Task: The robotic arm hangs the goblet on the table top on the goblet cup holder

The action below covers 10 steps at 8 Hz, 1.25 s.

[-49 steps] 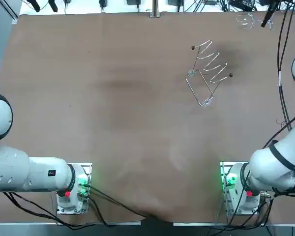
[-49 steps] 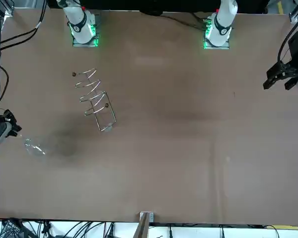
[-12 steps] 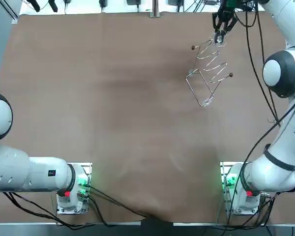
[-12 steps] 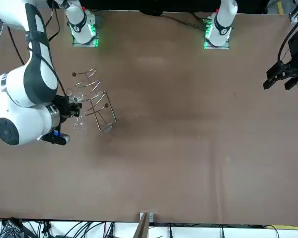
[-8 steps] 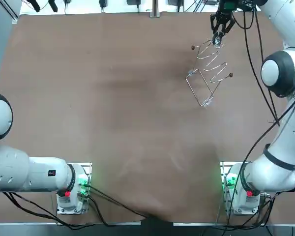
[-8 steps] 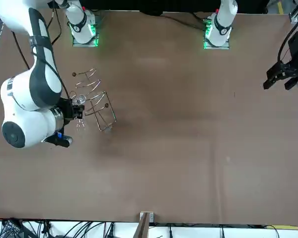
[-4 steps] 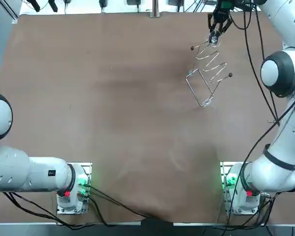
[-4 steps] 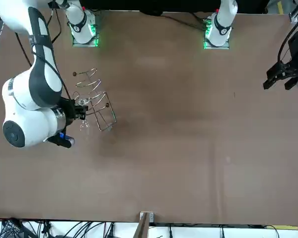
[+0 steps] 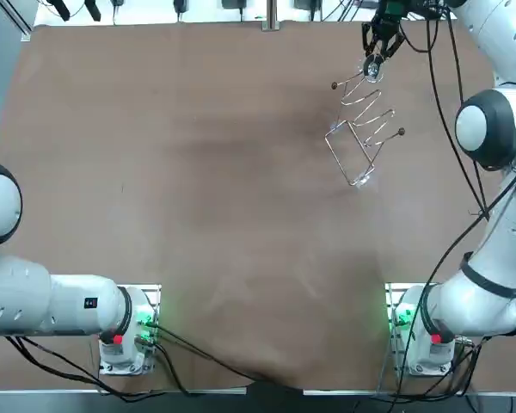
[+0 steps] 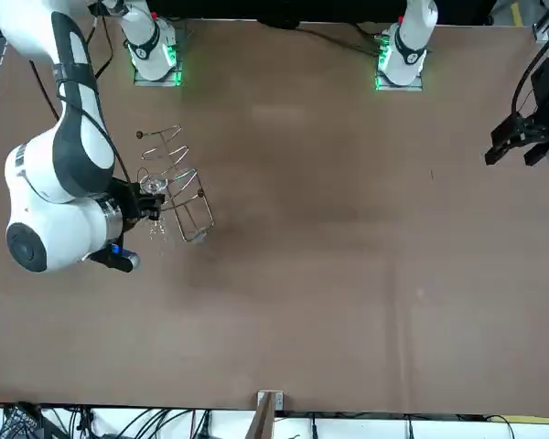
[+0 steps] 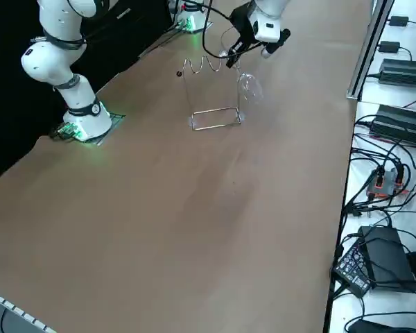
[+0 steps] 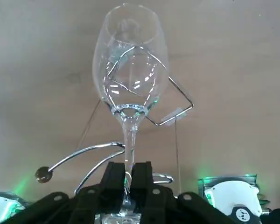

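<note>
While the goblet (image 12: 129,70) is held bowl-down at the rack's end, the step in hand is judged to be the slide of its stem into a slot. Taken from left to right in the side view: the rack (image 11: 209,90) stands on the worktop (image 11: 194,208), wavy rail uppermost; the hand (image 11: 231,58) is pinched tight on the stem near the foot; the bowl hangs just beside the rack's end. The stem should be lined up with a gap in the rail — foot kept above the wires — and the grip eased off only once the foot is borne by them.
</note>
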Available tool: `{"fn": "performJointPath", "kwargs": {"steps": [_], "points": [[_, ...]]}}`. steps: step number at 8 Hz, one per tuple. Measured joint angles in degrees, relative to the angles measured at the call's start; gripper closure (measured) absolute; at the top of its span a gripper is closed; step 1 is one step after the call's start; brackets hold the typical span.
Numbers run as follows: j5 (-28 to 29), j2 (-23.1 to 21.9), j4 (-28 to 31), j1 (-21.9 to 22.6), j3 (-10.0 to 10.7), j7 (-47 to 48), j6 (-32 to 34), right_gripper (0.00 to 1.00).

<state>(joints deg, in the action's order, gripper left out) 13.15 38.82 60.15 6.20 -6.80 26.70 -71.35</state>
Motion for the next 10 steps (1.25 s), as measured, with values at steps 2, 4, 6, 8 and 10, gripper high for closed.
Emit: {"fn": "performJointPath", "kwargs": {"steps": [2,4,6,8,10], "points": [[0.00,0.00,-0.01,-0.35,0.31,-0.92,-0.58,0.89],[0.00,0.00,-0.05,-0.69,0.34,-2.57,-1.91,0.89],[0.00,0.00,-0.05,-0.68,0.34,-2.71,-2.84,0.89],[0.01,0.03,-0.05,-0.55,0.33,-2.66,-3.47,0.89],[0.11,0.16,-0.05,-0.23,0.32,-2.22,-3.75,0.89]]}}
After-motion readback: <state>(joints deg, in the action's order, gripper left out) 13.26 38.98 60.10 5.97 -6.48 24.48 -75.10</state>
